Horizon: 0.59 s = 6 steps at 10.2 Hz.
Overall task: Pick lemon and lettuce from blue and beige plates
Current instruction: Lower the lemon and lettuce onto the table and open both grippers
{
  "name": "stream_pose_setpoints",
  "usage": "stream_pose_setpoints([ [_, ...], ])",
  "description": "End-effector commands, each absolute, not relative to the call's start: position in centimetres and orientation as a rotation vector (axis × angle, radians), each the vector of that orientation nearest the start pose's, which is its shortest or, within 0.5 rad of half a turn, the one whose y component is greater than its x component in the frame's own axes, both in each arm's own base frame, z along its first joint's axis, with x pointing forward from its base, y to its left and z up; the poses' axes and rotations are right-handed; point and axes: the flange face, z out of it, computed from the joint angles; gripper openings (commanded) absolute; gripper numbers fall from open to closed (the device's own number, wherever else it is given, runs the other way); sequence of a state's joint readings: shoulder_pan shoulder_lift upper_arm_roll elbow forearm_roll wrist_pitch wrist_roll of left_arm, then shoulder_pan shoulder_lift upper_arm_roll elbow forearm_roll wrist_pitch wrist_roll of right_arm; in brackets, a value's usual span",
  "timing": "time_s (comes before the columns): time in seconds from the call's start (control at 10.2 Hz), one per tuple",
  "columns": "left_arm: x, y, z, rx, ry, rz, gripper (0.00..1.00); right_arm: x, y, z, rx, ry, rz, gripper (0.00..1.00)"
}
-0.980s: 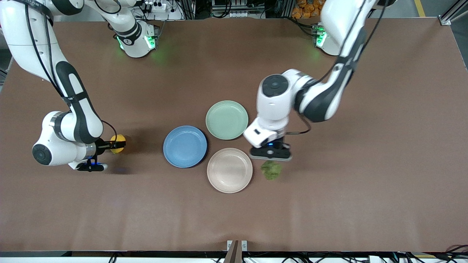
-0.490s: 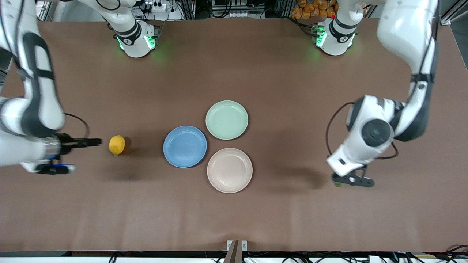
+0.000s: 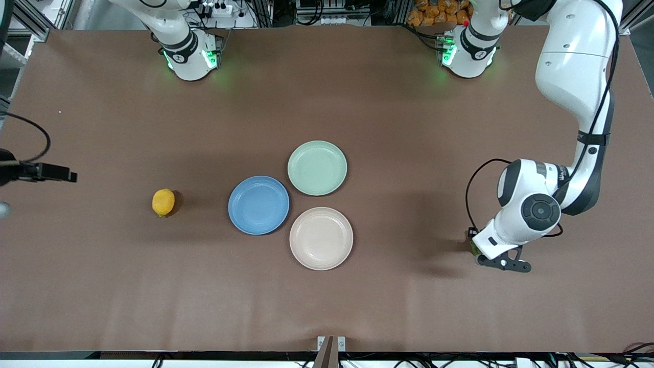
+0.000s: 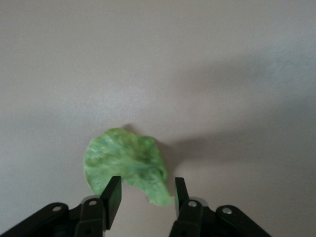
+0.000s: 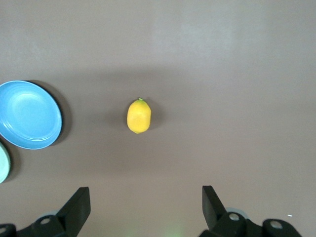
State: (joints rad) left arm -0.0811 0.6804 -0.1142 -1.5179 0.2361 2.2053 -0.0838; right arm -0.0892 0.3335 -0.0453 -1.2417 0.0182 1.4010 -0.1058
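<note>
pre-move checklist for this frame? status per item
1. Lemon off the blue plate: ok, it lies on the table toward the right arm's end.
2. Lettuce off the beige plate: ok, it lies on the table toward the left arm's end.
3. Right hand released: ok, open, holding nothing, high over the lemon.
4. Left hand released: ok, fingers open, close over the lettuce's edge.
5. All three plates bare, green plate included: ok.

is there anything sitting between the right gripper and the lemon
Nothing visible. The right gripper is open above bare table, and the lemon lies alone there. The blue plate sits off to one side, out of the path.
</note>
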Motion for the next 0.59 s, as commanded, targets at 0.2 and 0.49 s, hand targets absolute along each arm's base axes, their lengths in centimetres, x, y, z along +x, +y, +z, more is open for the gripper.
stream_pose_setpoints([
  [0.2, 67.8, -12.7, 39.8, -2.989, 0.330, -0.036, 1.00, 59.0, -5.8, 62.8, -3.152, 0.012, 0.150, 1.00],
  [0.49, 63.6, -12.6, 52.7, -2.980, 0.279, -0.024, 1.00, 58.0, -4.1, 61.9, -3.159, -0.025, 0.122, 1.00],
])
